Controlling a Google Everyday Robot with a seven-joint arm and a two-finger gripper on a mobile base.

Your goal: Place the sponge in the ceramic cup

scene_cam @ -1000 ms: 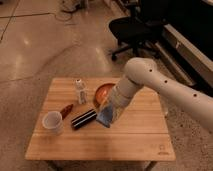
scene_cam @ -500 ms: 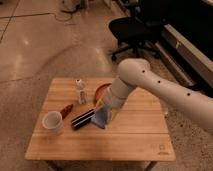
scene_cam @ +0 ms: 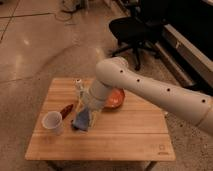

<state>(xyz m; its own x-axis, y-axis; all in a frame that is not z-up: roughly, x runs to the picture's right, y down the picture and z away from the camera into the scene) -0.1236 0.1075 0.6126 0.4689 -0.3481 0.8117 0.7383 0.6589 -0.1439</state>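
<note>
**Beside the cup: sponge carried in closed fingers**

At the near left of the wooden bench (scene_cam: pixel 125 142) stands the white ceramic cup (scene_cam: pixel 52 122), upright, its mouth open and nothing showing inside. Just to its right, apart from it, hangs the light-blue sponge (scene_cam: pixel 80 123), gripped by its upper edge. Whether its lower edge clears the bench or brushes it cannot be told. The gripper (scene_cam: pixel 86 115) sits directly above the sponge, pointing down, with the fingers shut on it. The white arm (scene_cam: pixel 150 90) reaches in from the right and crosses the middle of the bench.

Behind the cup lies a small red object (scene_cam: pixel 66 110). Farther back stand a clear bottle (scene_cam: pixel 79 86) with a white cap and, to its right, an orange bowl (scene_cam: pixel 116 99) partly hidden by the arm. Beyond the bench, on the polished floor (scene_cam: pixel 35 45), is a black office chair (scene_cam: pixel 132 30).

Step in hand, as judged: transport of the held sponge toward the cup. The sponge is not yet in it. The next move calls for shifting the sponge left until it is centred over the mouth, lowering it and then parting the fingers. The cup is narrow for the pad, so a corner could catch the rim or tip the cup.

Count: one sponge, one cup, one red object, one bottle, one bowl, one chair, one arm with one gripper.
</note>
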